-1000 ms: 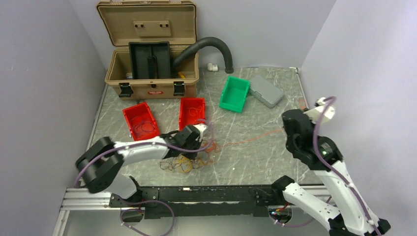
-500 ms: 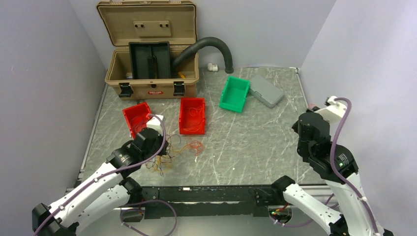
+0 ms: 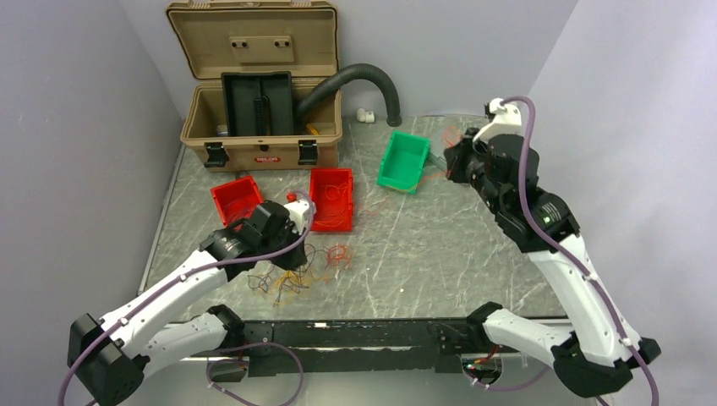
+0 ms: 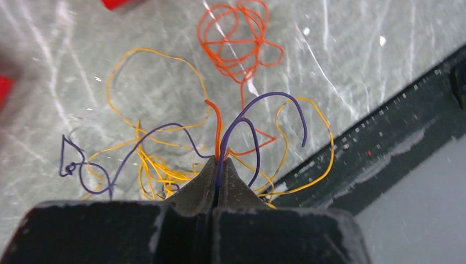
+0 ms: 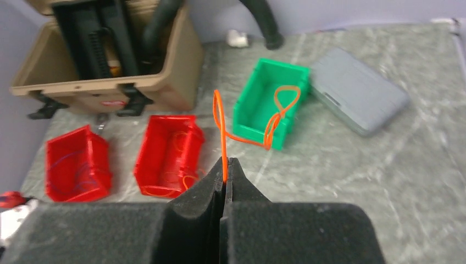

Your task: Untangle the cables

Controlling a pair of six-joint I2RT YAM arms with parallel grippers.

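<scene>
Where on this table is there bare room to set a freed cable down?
Bare marble lies right of the cable tangle, bounded by the right red bin, the green bin and the near rail. Crowded: near left, where the left gripper pinches strands.

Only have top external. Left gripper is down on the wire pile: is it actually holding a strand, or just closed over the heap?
Observer: Left wrist view shows it is holding. The left gripper is shut on two strands, a hair-thin dark purple wire and a short hair-thin orange wire, both rising from between the fingertips.
Operator: And the right one, by the green bin?
Observer: Right wrist view shows the right gripper shut on one long thin orange wire. It dangles in the air and only passes in front of the green plastic bin in that view.
</scene>
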